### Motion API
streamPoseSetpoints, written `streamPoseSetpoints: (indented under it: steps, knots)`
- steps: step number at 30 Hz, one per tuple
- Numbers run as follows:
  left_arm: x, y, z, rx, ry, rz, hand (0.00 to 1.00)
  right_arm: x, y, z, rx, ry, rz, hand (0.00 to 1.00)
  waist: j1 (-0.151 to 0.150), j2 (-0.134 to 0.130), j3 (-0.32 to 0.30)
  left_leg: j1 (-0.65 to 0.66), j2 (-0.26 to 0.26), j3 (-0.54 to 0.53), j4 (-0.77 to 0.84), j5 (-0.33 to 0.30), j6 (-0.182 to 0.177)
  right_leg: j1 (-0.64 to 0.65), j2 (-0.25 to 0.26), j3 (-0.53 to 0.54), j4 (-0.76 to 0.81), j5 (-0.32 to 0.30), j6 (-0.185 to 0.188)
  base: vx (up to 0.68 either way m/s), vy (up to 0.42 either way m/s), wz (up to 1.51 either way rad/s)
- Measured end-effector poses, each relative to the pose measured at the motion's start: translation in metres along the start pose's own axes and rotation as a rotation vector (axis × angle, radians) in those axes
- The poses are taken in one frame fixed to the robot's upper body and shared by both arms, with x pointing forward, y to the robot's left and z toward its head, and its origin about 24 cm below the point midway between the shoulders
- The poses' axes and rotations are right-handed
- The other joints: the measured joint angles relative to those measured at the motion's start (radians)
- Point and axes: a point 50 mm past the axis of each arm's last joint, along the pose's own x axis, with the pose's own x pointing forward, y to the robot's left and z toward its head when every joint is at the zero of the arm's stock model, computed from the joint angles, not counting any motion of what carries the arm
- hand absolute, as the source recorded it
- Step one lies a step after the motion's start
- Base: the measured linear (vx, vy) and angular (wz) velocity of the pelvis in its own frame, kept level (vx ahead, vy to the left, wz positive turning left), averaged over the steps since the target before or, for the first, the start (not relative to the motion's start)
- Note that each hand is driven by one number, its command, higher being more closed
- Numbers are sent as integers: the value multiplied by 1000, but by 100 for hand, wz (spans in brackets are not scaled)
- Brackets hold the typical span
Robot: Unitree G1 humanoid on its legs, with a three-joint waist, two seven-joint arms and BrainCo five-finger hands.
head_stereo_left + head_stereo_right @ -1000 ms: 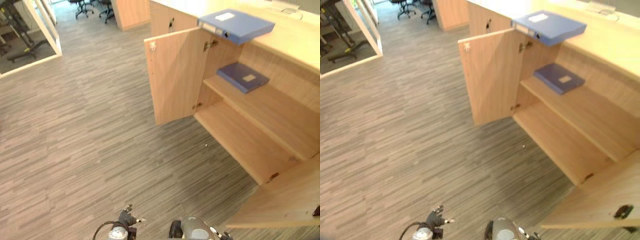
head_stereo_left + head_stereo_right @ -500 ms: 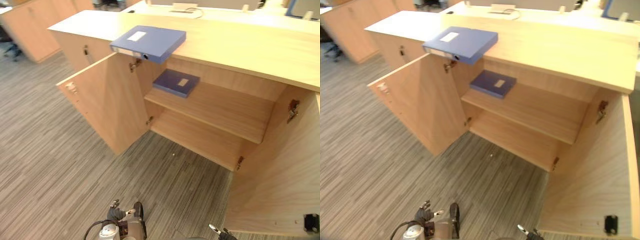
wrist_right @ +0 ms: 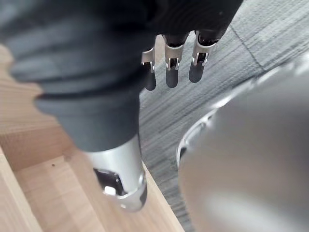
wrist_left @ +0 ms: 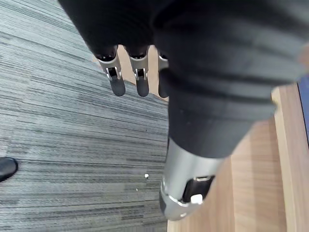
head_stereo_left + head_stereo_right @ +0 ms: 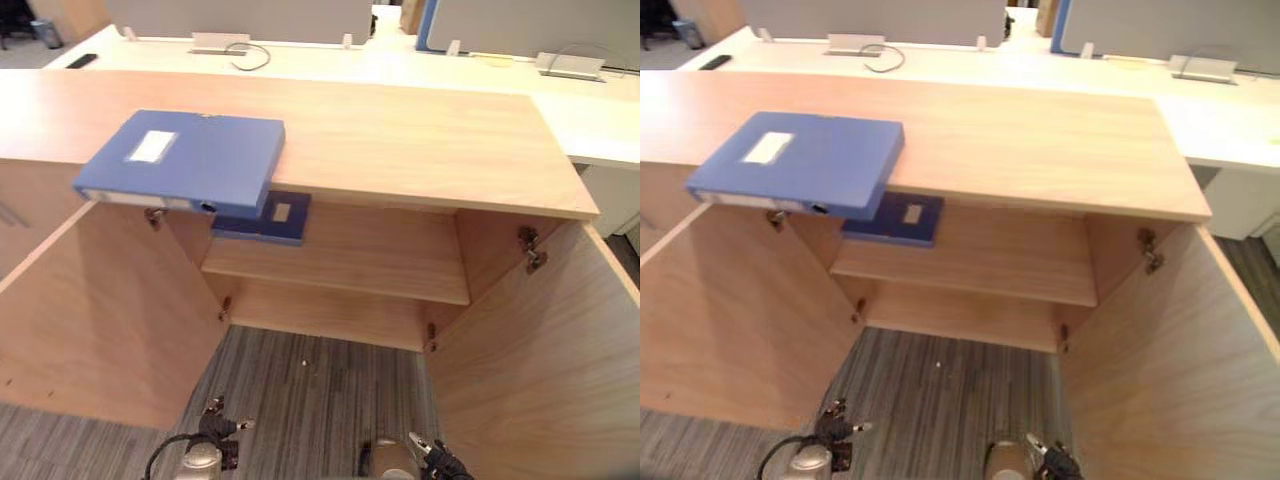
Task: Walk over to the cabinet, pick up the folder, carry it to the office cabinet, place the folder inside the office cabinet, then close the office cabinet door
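Fingers [image 4: 117,84] straight on left hand [image 4: 207,87], right hand [image 3: 87,58], empty, folder [image 5: 210,165] atop cabinet [image 5: 420,150], label [image 5: 152,146] unreadable

We see the lower folder [image 5: 280,218] only in part: the desk [image 5: 420,150] hides its far end and the top folder [image 5: 185,160] covers its left corner. The left door [image 5: 100,320] runs off the left edge, the right door [image 5: 545,370] off the right and bottom. Both labels are too small to read. The bottom edge cuts off the left hand [image 5: 213,430] and right hand [image 5: 432,462].
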Motion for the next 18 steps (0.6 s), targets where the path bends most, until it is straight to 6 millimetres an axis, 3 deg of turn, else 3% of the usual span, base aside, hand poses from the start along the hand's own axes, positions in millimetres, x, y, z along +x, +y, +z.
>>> streamPoseSetpoints:
  steps: [1,2,3,4,8,9,12,15,18]
  knots:
    - [0,-2,-1,-4,6,-3,0,0,-2,0,-18,2,-1,0,-9,3,2,18,12,-1,4,-7,-12,-24,29,-13,-101,9,2,508,-203,7]
    - [-1,-2,-5,-3,21,-4,0,-3,-8,-8,-42,23,-11,0,-20,-12,6,54,3,4,17,-45,-73,-10,49,-9,-301,179,-78,632,-253,3]
    - [-2,-14,-7,-19,32,-30,0,-2,-14,-3,-63,19,-22,0,-13,35,27,76,39,13,32,-72,-108,2,74,-19,-263,159,-84,481,-187,-3]
    - [-3,-18,-6,-24,30,-41,0,-1,-13,-1,-64,13,-21,0,-13,41,31,67,43,12,44,-79,-112,1,75,-12,-259,147,-96,343,-136,-20]
    - [-6,-39,-6,-50,34,-85,0,-3,-17,-6,-60,25,-31,0,-16,37,44,46,30,-11,45,-70,-128,119,62,-24,-342,137,-100,177,-150,20]
    - [-8,-42,-9,-62,40,-90,0,-3,-18,-8,-60,30,-34,0,-16,34,41,20,38,-17,70,-18,-131,163,65,-38,-370,123,-81,41,-122,33]
    - [-10,-43,-13,-74,52,-90,0,-3,-19,-7,-50,26,-39,0,-13,28,30,-66,79,-10,254,-2,-158,206,65,-52,-398,87,-46,18,-76,26]
    - [-14,-42,-21,-95,71,-81,0,-4,-22,-10,-4,31,-63,0,-11,28,31,-150,147,39,487,-7,-146,262,66,-64,-448,91,-37,35,-25,14]
    - [-13,-40,-22,-96,73,-76,0,-3,-23,-7,7,25,-75,0,-3,27,30,-150,188,84,494,-23,-126,305,57,-46,-476,100,-31,80,106,-16]
